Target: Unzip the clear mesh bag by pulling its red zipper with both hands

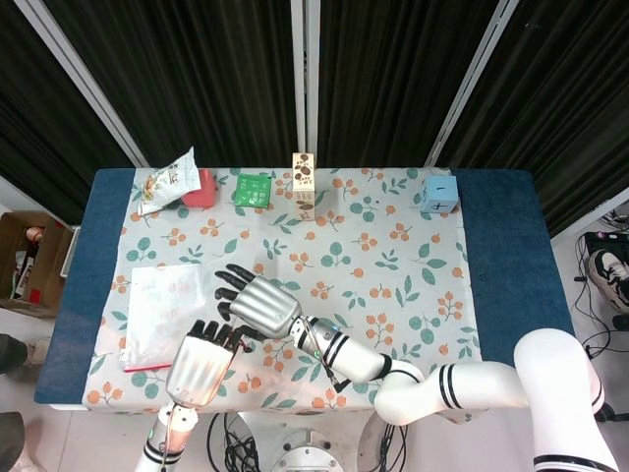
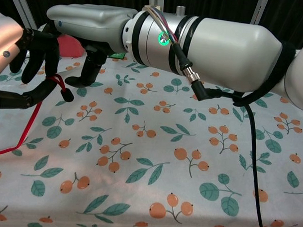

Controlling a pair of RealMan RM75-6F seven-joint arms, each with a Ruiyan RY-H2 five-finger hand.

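Observation:
The clear mesh bag (image 1: 165,307) lies flat at the table's left front, its red zipper (image 1: 147,366) running along the near edge. My left hand (image 1: 201,360) hovers just right of the bag's near corner. In the chest view the left hand (image 2: 25,57) pinches the zipper's red cord pull (image 2: 57,82), which ends in a black tip (image 2: 68,96); the red zipper line (image 2: 22,133) trails down and left from it. My right hand (image 1: 257,301) floats beside the bag's right edge, fingers spread, holding nothing. Its dark fingertips (image 2: 79,81) hang close to the pull without touching it.
Along the table's far edge stand a snack bag (image 1: 167,181), a red box (image 1: 202,189), a green packet (image 1: 254,188), a tall carton (image 1: 304,185) and a blue cube (image 1: 440,193). A cardboard box (image 1: 33,260) sits on the floor at left.

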